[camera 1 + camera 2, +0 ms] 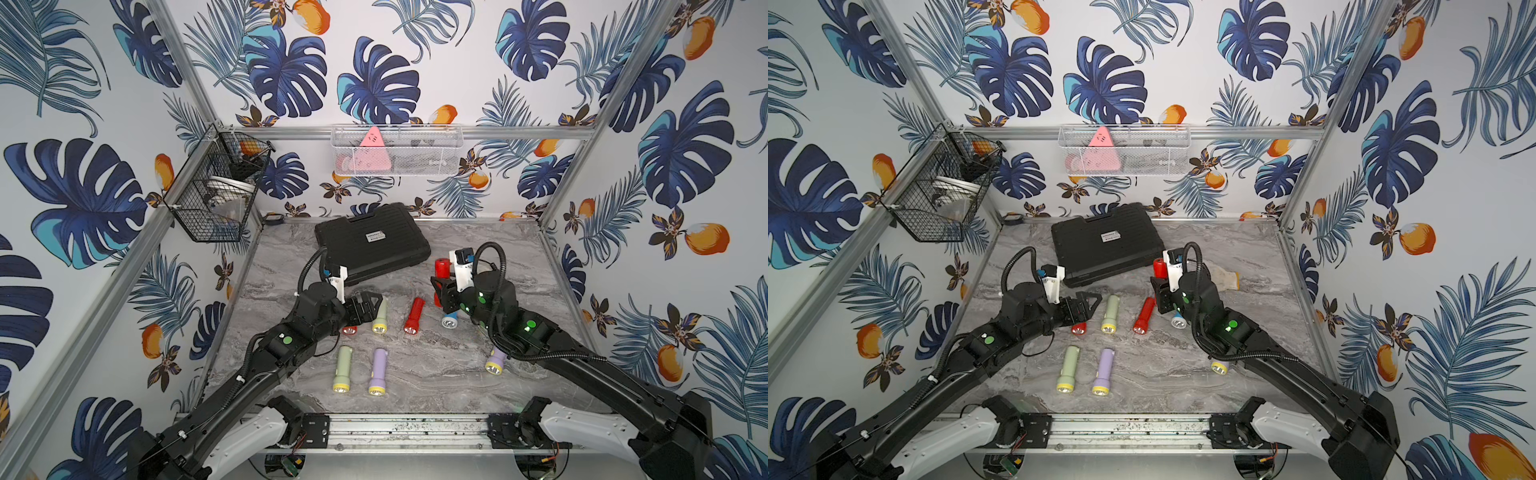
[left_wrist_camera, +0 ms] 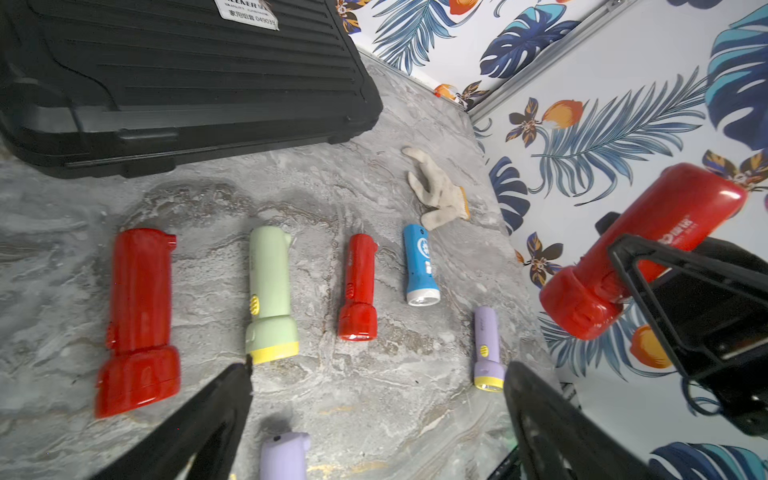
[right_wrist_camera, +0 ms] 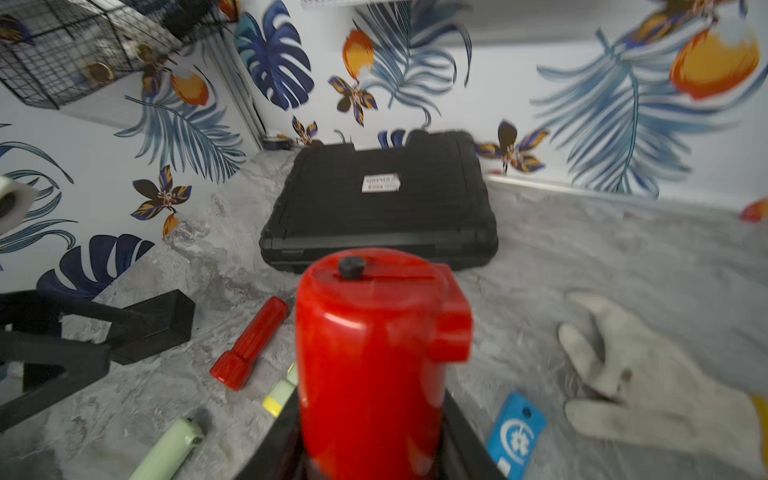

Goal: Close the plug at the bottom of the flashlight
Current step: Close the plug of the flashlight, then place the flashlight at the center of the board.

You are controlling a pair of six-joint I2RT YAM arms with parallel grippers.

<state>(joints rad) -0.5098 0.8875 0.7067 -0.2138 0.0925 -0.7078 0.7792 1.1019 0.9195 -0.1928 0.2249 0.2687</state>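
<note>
Holding: right pincer (image 1: 439, 287) clamped on red flashlight (image 3: 374, 353), raised off bench (image 1: 436, 374) | axis: near upright, tail end up, lens down | left pincer (image 2: 378, 370): wide, empty, well apart to flashlight's left | nearer arm: right

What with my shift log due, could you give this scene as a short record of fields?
held item: red flashlight, lifted off the table
right jaws: shut on the red flashlight near its head
left jaws: open, empty
plug end: looks flush in the right wrist view, but blurred, so not certain
lying on the table: seven more flashlights
also there: black case, glove
</note>
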